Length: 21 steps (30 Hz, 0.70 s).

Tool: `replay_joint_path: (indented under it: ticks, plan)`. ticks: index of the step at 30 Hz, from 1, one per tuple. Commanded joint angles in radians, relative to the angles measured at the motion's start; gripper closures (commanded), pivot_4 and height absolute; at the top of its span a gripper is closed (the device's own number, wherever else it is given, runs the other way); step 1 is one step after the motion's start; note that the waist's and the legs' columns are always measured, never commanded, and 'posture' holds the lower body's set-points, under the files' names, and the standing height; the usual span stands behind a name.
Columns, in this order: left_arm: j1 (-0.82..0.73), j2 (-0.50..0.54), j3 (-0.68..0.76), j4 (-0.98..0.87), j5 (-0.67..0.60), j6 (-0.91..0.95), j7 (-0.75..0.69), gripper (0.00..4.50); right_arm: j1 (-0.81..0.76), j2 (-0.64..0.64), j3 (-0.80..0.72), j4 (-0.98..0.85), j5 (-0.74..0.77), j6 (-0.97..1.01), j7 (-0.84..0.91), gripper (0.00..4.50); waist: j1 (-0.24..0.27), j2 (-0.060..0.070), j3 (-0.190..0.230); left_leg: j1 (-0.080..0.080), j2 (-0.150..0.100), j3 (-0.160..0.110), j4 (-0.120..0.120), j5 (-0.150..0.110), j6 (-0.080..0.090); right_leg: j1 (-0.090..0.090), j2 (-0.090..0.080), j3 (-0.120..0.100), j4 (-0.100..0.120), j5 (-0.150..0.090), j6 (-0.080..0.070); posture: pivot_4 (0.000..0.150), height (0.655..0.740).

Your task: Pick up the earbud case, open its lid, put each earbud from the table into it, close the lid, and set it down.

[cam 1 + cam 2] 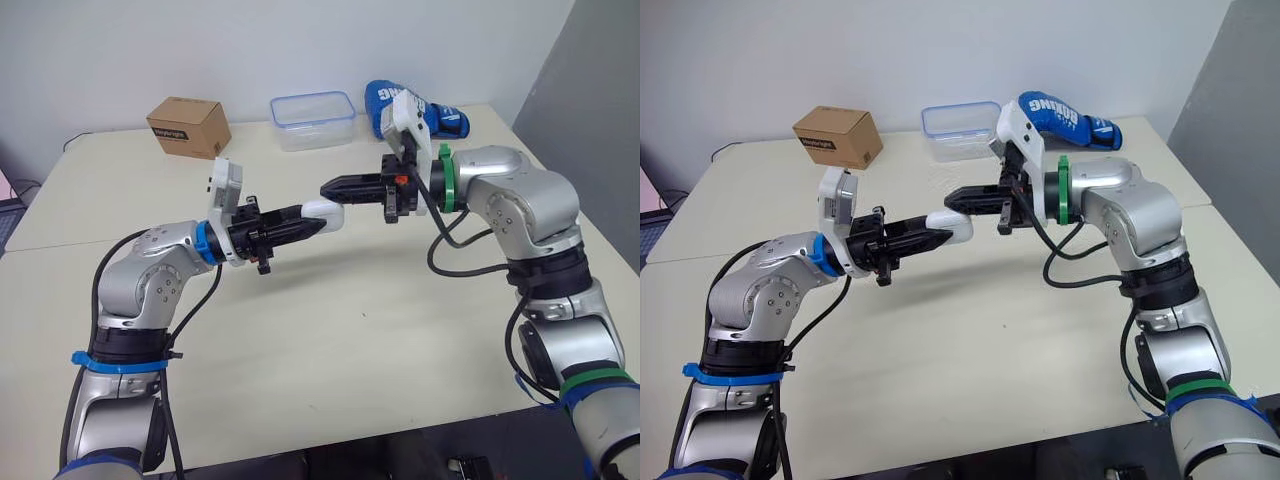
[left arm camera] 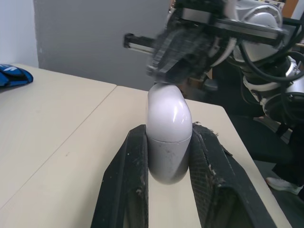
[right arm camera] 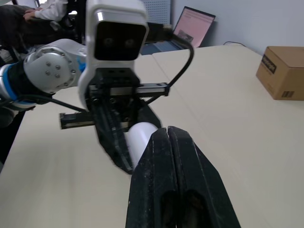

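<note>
Already off the table (image 1: 350,330) and above its middle, the white earbud case (image 2: 168,137) sits clamped between the left gripper's (image 1: 308,224) fingers. Its lid looks shut. The right gripper (image 1: 330,187), fingers pressed together, touches the lid end. Pick-up done, set-down left — whether earbuds are inside, I cannot tell.

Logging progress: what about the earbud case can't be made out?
- Earbud case contents: shut lid, left wrist view.
- Its lower sides: covered by fingers of the left gripper.
- Whether the right gripper touches the lid: blurred in left wrist view, blocked by its own fingers in right wrist view.
</note>
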Motion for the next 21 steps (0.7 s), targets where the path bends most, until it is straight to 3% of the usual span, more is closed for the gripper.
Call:
replay_joint_path:
  ticks: [1, 8, 14, 21]
  plan:
    - [-0.033, -0.002, 0.047, -0.009, -0.019, -0.02, 0.016, 3.74, 0.001, -0.017, 0.0, -0.046, 0.014, 0.012, 0.01, 4.48, 0.0, 0.0, 0.0, 0.0, 0.0, 0.0, 0.0, 0.0, 0.0, 0.0, 0.0, 0.0, 0.0, 0.0, 0.0, 0.15, 0.74]
    - [-0.021, 0.007, 0.048, -0.027, -0.026, 0.004, 0.023, 3.74, -0.008, -0.045, -0.019, -0.058, 0.023, 0.023, 0.021, 4.48, 0.0, 0.0, 0.0, 0.0, 0.0, 0.0, 0.0, 0.0, 0.0, 0.0, 0.0, 0.0, 0.0, 0.0, 0.0, 0.15, 0.74]
    - [-0.009, 0.042, 0.065, -0.035, -0.101, 0.216, 0.09, 3.74, 0.026, -0.219, 0.03, -0.088, -0.086, -0.167, 0.15, 4.48, 0.004, 0.0, 0.0, 0.0, 0.0, 0.0, 0.0, 0.0, 0.0, 0.0, 0.0, 0.0, -0.001, 0.0, 0.0, 0.15, 0.74]
    - [-0.042, 0.032, 0.102, 0.04, -0.175, 0.385, 0.172, 3.74, 0.073, -0.281, 0.017, -0.099, -0.104, -0.223, 0.18, 4.48, 0.0, 0.0, 0.0, 0.0, 0.0, 0.0, 0.0, 0.0, 0.0, 0.0, 0.0, 0.0, 0.0, 0.0, 0.0, 0.15, 0.74]
